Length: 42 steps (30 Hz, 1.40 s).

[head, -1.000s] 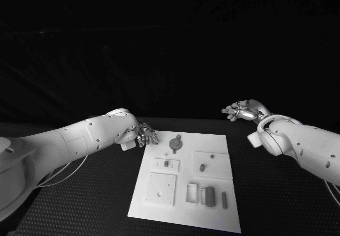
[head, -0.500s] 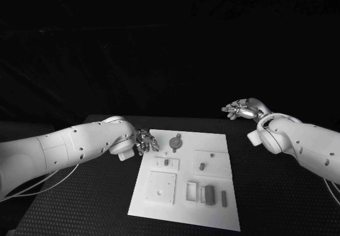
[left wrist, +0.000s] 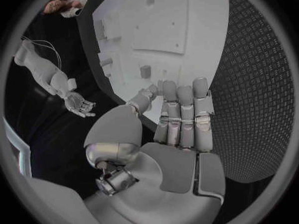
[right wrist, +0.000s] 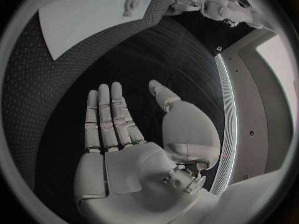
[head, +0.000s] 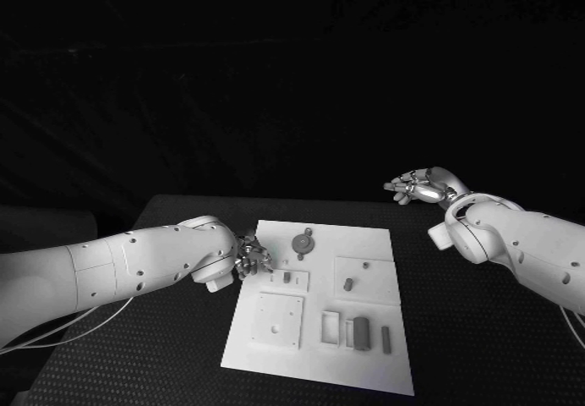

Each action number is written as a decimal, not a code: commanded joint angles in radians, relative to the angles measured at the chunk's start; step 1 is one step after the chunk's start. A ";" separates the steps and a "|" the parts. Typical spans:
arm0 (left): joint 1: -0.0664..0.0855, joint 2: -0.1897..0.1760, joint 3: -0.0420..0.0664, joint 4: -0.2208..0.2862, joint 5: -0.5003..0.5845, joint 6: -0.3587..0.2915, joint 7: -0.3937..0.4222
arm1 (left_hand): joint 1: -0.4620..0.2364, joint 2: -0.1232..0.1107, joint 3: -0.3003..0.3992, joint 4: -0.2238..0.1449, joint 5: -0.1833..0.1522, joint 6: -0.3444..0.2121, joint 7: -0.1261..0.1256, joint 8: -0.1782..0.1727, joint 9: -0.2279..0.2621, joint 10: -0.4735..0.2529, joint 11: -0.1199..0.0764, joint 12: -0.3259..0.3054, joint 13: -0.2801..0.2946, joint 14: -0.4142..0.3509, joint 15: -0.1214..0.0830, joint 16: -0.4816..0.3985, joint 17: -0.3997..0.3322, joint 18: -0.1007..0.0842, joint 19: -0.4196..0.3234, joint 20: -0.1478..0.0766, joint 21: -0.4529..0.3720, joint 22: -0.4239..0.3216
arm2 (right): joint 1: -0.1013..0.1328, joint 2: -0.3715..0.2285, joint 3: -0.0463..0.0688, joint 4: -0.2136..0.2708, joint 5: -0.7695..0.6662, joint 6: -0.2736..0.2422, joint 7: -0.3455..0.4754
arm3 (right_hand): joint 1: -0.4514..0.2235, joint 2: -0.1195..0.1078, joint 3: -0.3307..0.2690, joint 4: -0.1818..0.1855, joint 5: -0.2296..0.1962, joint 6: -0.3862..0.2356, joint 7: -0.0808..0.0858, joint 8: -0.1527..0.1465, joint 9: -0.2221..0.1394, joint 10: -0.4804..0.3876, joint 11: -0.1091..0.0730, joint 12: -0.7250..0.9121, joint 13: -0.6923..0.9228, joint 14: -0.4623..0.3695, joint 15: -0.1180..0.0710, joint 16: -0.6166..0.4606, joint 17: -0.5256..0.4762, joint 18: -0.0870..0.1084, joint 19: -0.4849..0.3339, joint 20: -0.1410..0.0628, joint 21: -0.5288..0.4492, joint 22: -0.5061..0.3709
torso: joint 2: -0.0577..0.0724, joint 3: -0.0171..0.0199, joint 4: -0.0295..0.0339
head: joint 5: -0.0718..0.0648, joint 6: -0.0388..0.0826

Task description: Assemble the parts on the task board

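The white task board (head: 372,372) lies in the middle of the black table. On it are a round part with tabs (head: 301,244), a small peg (head: 287,277) on a little plate, two small parts (head: 347,286) on a square plate, and a dark block (head: 358,333) beside a slim part (head: 385,341). My left hand (head: 253,256) hovers at the board's left edge near its far end. Its fingers (left wrist: 181,119) are straight over the board (left wrist: 156,30) and seem to hold a small part. My right hand (head: 414,188) is raised beyond the board's far right corner, flat and empty (right wrist: 115,129).
A raised square plate (head: 278,321) and an open frame (head: 330,328) sit on the board's near half. Bare textured table (head: 475,338) lies right of the board. In the right wrist view the board (right wrist: 81,15) is far off from the hand.
My left arm has risen a little, and its hand has slid a little nearer along the board's left edge. The right hand has barely moved.
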 commanded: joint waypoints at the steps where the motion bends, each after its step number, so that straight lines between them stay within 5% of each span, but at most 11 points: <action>1: -0.006 -0.002 -0.007 0.016 -0.033 -0.037 -0.030 | 0.007 0.005 0.005 0.000 0.003 0.018 -0.009 0.028 0.010 0.024 -0.014 -0.004 -0.001 0.007 0.002 0.006 -0.001 0.028 0.009 0.000 0.001 0.018 | 0.000 0.000 0.000 0.002 0.000 0.014 0.007 | 0.001 0.002 0.001 0.005 0.000 0.004 0.034 0.004 -0.001 -0.114 0.037 0.006 -0.001 -0.005 0.006 -0.004 0.002 -0.004 -0.006 0.000 -0.006 0.002 | 0.000 0.0000 0.0004 | -0.002 -0.005; 18: -0.016 -0.007 -0.020 0.025 -0.073 -0.029 -0.039 | 0.003 0.001 0.006 -0.004 0.003 0.021 -0.010 0.028 0.009 0.026 -0.014 -0.006 -0.002 0.008 0.002 0.006 -0.002 0.027 0.008 -0.001 0.001 0.020 | 0.000 -0.004 0.000 0.003 0.001 0.018 0.010 | 0.003 0.002 0.001 0.005 0.000 0.003 0.034 0.004 -0.002 -0.117 0.038 0.005 -0.003 -0.008 0.008 -0.007 0.002 -0.005 -0.009 0.001 -0.009 0.003 | 0.000 0.0006 0.0000 | -0.003 -0.016; 28: -0.018 0.001 -0.022 0.025 -0.072 -0.034 -0.036 | 0.002 0.001 0.007 -0.004 0.003 0.022 -0.011 0.028 0.008 0.027 -0.015 -0.006 -0.002 0.009 0.002 0.006 -0.003 0.027 0.008 -0.001 0.001 0.020 | 0.000 -0.004 0.000 0.002 0.010 0.041 0.010 | 0.006 0.005 0.008 0.006 0.000 -0.010 0.037 0.010 -0.008 -0.149 0.065 -0.075 -0.067 -0.094 0.073 -0.196 -0.062 -0.040 -0.125 0.014 -0.113 -0.016 | 0.000 0.0006 -0.0002 | -0.010 -0.020; 36: -0.018 0.006 -0.022 0.031 -0.072 -0.030 -0.034 | 0.001 0.001 0.008 -0.005 0.004 0.023 -0.011 0.029 0.008 0.029 -0.015 -0.007 -0.002 0.010 0.002 0.006 -0.003 0.027 0.009 -0.001 0.001 0.020 | 0.000 0.002 0.000 -0.005 0.018 0.070 0.014 | 0.012 0.012 0.009 0.006 0.000 -0.027 0.041 0.017 -0.011 -0.151 0.086 -0.175 -0.153 -0.113 0.105 -0.351 -0.116 -0.097 -0.259 0.019 -0.213 -0.002 | 0.000 0.0002 0.0001 | -0.013 -0.020; 42: -0.018 0.009 -0.022 0.032 -0.072 -0.026 -0.034 | 0.001 0.002 0.009 -0.006 0.004 0.024 -0.011 0.029 0.007 0.030 -0.015 -0.007 -0.002 0.011 0.002 0.006 -0.003 0.027 0.010 -0.002 0.001 0.020 | -0.001 0.005 0.000 -0.007 0.023 0.075 0.017 | 0.018 0.016 0.012 0.007 0.000 -0.085 0.047 -0.005 -0.024 -0.162 0.101 -0.239 -0.193 -0.138 0.118 -0.408 -0.151 -0.107 -0.269 0.017 -0.235 0.014 | 0.000 0.0004 0.0004 | -0.013 -0.021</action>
